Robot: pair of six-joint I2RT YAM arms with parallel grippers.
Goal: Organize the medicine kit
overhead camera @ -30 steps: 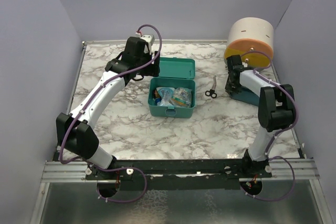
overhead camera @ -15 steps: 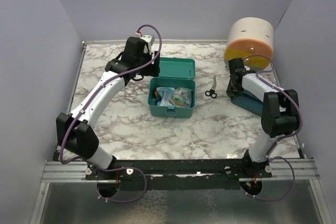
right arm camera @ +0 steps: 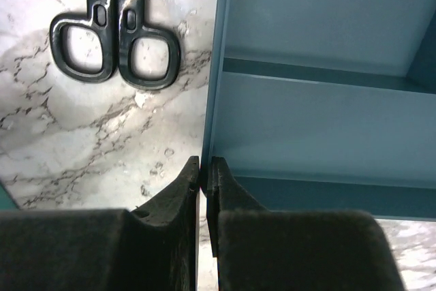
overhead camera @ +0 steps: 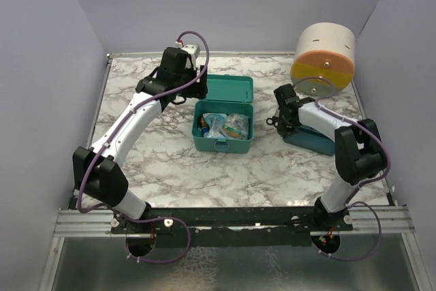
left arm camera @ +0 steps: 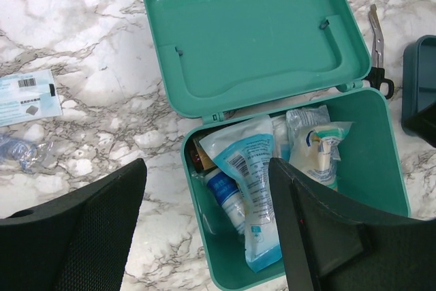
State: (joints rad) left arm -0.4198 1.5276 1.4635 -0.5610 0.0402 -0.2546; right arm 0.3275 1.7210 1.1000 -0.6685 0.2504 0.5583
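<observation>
The medicine kit [overhead camera: 222,144] is a teal-green box standing open at mid-table, its lid [overhead camera: 229,88] laid back. It holds several packets [left arm camera: 248,189] and a small bottle [left arm camera: 225,199]. My left gripper [overhead camera: 194,90] hovers open and empty over the kit's back left corner; in the left wrist view its gripper [left arm camera: 206,168] spans the box's left rim [left arm camera: 371,148]. My right gripper [overhead camera: 283,117] is shut on the left rim of the shallow teal tray [overhead camera: 315,140]. The right wrist view shows the gripper [right arm camera: 203,165] pinching that tray's edge [right arm camera: 313,120].
Black-handled scissors [right arm camera: 116,46] lie on the marble just beyond the right gripper, between kit and tray [left arm camera: 377,46]. A round cream, orange and yellow drawer unit [overhead camera: 325,56] stands at the back right. A flat barcoded packet [left arm camera: 27,97] and a clear wrapper [left arm camera: 24,151] lie left of the kit.
My right gripper has moved left and nearer, towards the scissors and kit, drawing the shallow tray's edge with it. The left arm and the kit have not moved.
</observation>
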